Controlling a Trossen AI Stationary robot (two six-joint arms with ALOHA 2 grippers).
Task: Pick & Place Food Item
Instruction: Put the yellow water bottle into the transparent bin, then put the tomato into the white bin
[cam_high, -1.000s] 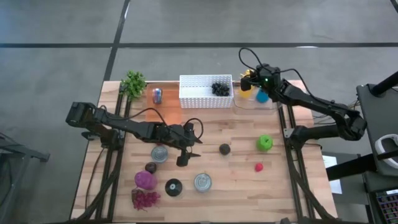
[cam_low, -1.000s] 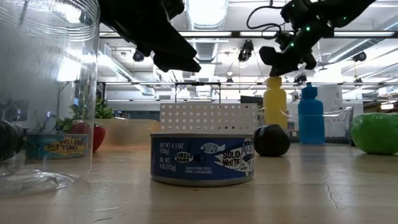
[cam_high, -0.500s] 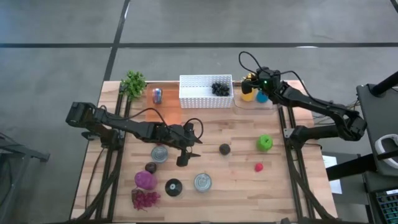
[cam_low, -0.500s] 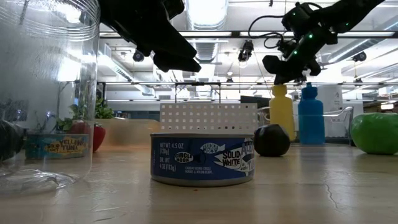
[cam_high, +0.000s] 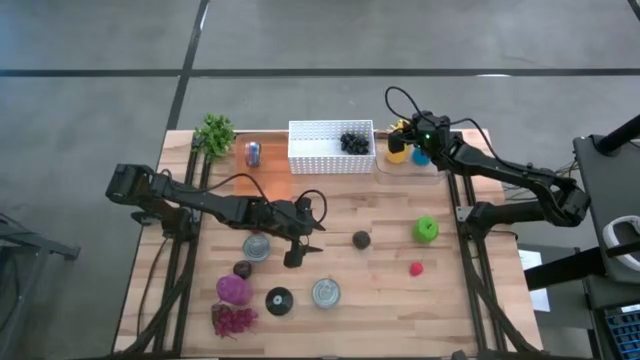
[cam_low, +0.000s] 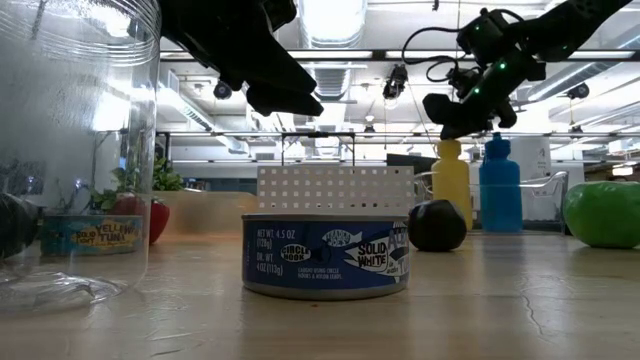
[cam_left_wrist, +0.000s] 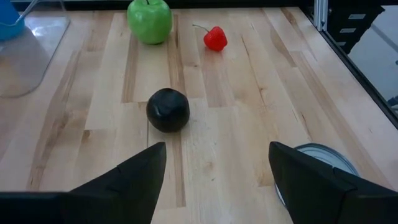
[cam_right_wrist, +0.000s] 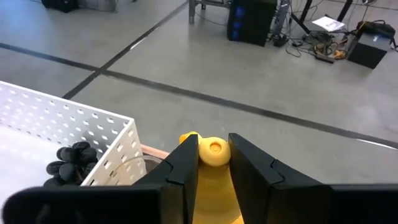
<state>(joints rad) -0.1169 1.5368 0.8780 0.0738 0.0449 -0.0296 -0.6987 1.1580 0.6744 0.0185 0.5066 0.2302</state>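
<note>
A yellow bottle (cam_high: 397, 152) stands upright next to a blue bottle (cam_high: 420, 155) on a clear tray (cam_high: 410, 168) at the table's far right. My right gripper (cam_right_wrist: 214, 163) is above it, shut on its cap. My left gripper (cam_left_wrist: 214, 180) hangs open over the middle of the table. It has nothing between its fingers and points toward a black round fruit (cam_left_wrist: 168, 109). A white basket (cam_high: 330, 158) holding dark grapes (cam_high: 353, 142) stands left of the tray. My right gripper pinches the yellow bottle's cap (cam_right_wrist: 214, 149) between its two fingers, at the very top of the bottle. The fingers come slanting down from the table's right side. The bottle stands upright below them; its foot (cam_low: 452, 222) is down at the tray, by the blue bottle.
On the table lie a green apple (cam_high: 426, 229), a small red fruit (cam_high: 416, 267), two tins (cam_high: 257, 246) (cam_high: 326, 292), a purple item (cam_high: 233, 289) and a dark lid (cam_high: 279, 299). A soda can (cam_high: 252, 152) and a green plant (cam_high: 214, 133) stand at the far left.
My right gripper has come down with the yellow bottle. The bottle now stands lower, upright beside the blue bottle.
</note>
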